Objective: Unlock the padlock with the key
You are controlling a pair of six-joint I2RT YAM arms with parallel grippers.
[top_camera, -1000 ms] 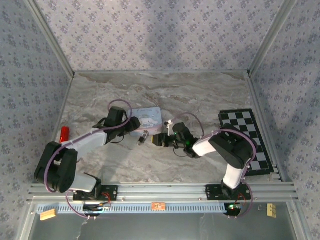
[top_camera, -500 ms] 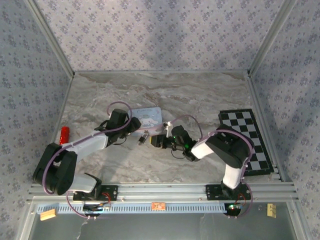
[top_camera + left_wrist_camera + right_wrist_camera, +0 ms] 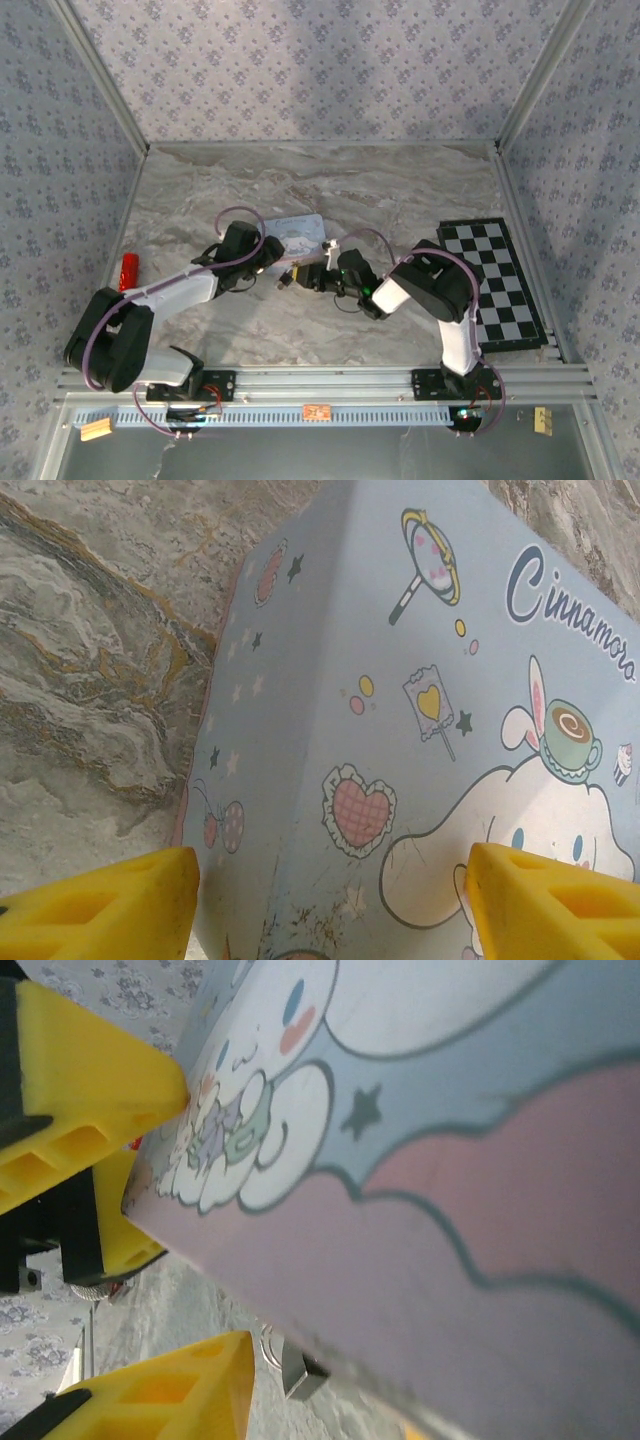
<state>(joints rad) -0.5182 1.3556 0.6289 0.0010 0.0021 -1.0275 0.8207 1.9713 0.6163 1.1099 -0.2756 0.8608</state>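
on the marble table a pale blue cartoon-printed tin lies flat near the middle, and both arms reach in to its near edge from either side. the left arm's fingers stand wide apart at the tin's near left corner; in the left wrist view one yellow finger sits at the tin's side wall and the other is over the printed lid, and i cannot tell whether either touches it. the right arm's fingers are also apart, with the tin's edge between them: the upper finger's tip touches the tin's printed face, while the lower one sits just short of the tin's bottom edge, so they do not grip anything. the padlock lies on the table right at the tin's lower edge, just beside the right arm's lower finger, a small boxy body with a thin curl of shackle showing; from above it is a tiny dark speck between the two sets of fingers, just in front of the tin. the key is too small to pick out. a folded chessboard lies well apart at the right edge of the table, and a small red object at the left edge.
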